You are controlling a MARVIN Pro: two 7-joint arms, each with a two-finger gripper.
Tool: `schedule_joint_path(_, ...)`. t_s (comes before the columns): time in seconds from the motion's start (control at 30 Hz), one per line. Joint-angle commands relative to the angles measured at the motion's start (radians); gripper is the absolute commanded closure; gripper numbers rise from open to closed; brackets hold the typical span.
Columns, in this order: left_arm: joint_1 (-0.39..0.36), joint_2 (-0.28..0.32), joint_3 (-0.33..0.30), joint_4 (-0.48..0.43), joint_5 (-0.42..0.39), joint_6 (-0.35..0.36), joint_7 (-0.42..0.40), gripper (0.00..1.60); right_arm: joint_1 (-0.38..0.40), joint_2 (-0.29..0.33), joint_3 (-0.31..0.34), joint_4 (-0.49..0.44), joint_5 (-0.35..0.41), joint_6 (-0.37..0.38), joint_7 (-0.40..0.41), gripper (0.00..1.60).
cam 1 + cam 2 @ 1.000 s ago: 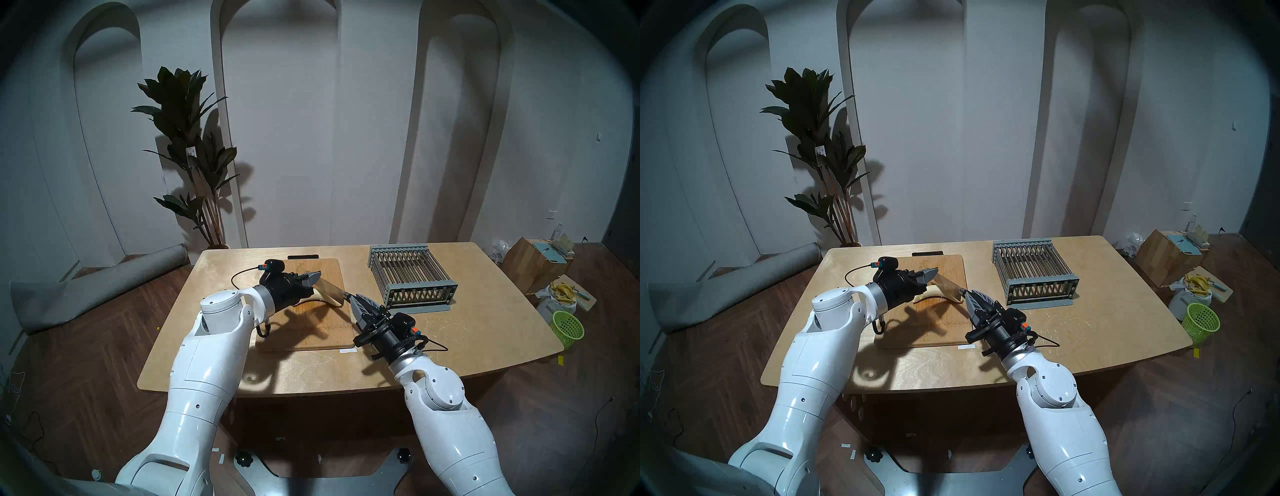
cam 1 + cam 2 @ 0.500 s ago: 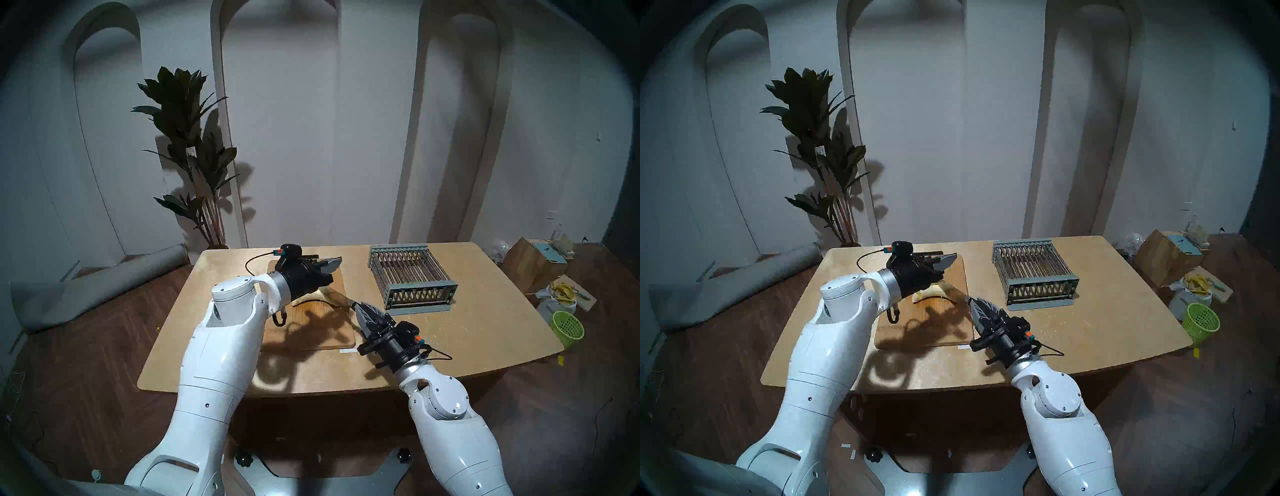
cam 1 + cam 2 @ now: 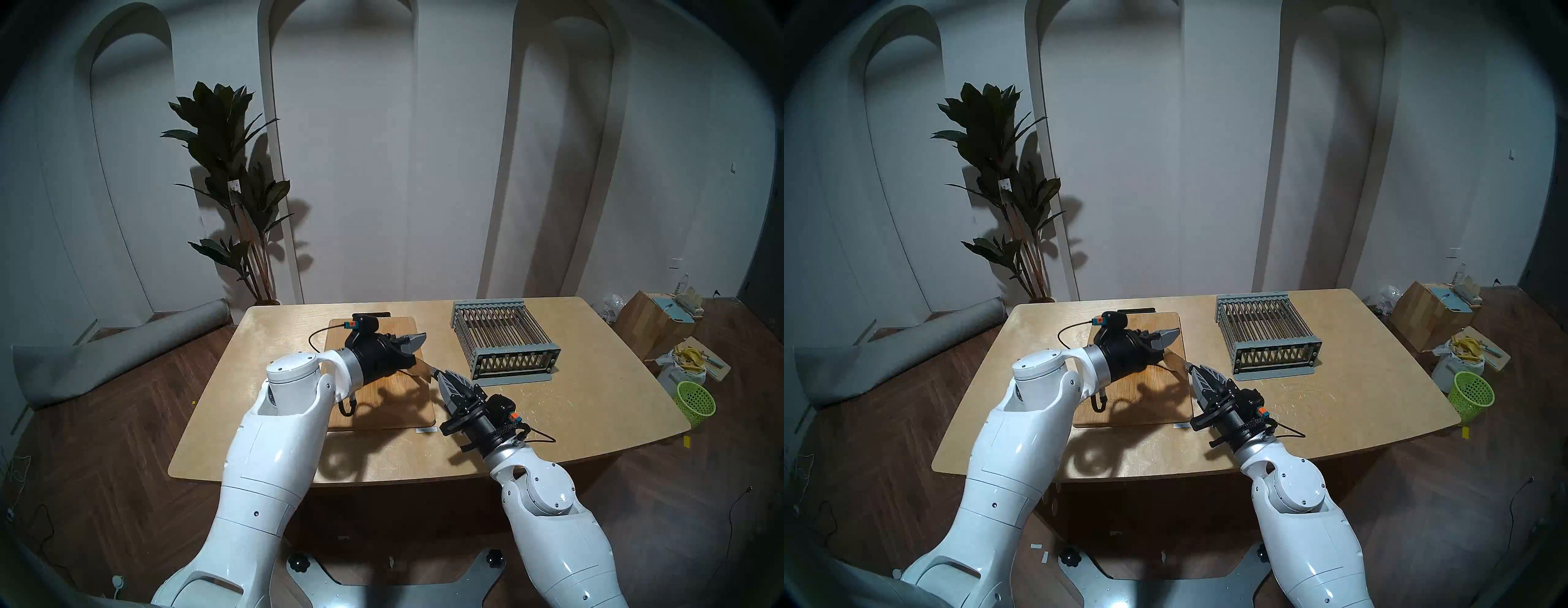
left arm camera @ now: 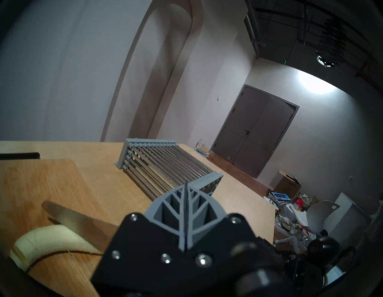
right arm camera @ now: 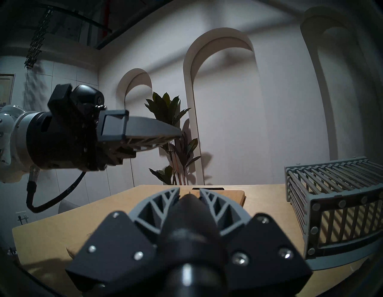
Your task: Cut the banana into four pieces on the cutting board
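Note:
The peeled cream banana (image 4: 51,240) lies on the wooden cutting board (image 3: 399,329) and shows only in the left wrist view; in both head views my left wrist hides it. My left gripper (image 3: 418,339) hovers shut and empty above the board's right part, over the banana. My right gripper (image 3: 441,375) is shut on the black handle of a knife (image 5: 189,207) at the board's right edge. The knife's blade (image 4: 78,219) reaches low across the board, right behind the banana's tapered end.
A grey rack of metal rods (image 3: 505,339) stands on the table right of the board. A black bar (image 3: 373,314) lies just beyond the board's far edge. A green basket (image 3: 695,401) and boxes sit on the floor at the right.
My left gripper shifted a little to the right above the board. The knife blade stayed at a low angle. The board shifted slightly right.

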Motion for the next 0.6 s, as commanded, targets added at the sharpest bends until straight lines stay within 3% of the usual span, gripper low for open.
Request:
schedule_joint_path(0.0,-0.02,-0.011,-0.005,0.006,-0.001,-0.025,0.003,1.6,0.015,-0.009,-0.01,-0.012,0.004,-0.013,0.01,1.6)
schedule_joint_path(0.4,-0.091,-0.039,0.002,0.005,0.016,-0.003,0.021,1.6,0.017,-0.013,-0.025,-0.005,0.005,-0.01,0.012,1.6)
schedule_joint_path(0.57,-0.122,-0.045,0.026,0.046,0.039,-0.006,0.044,1.6,0.012,-0.013,-0.026,-0.007,0.005,-0.012,0.008,1.6)
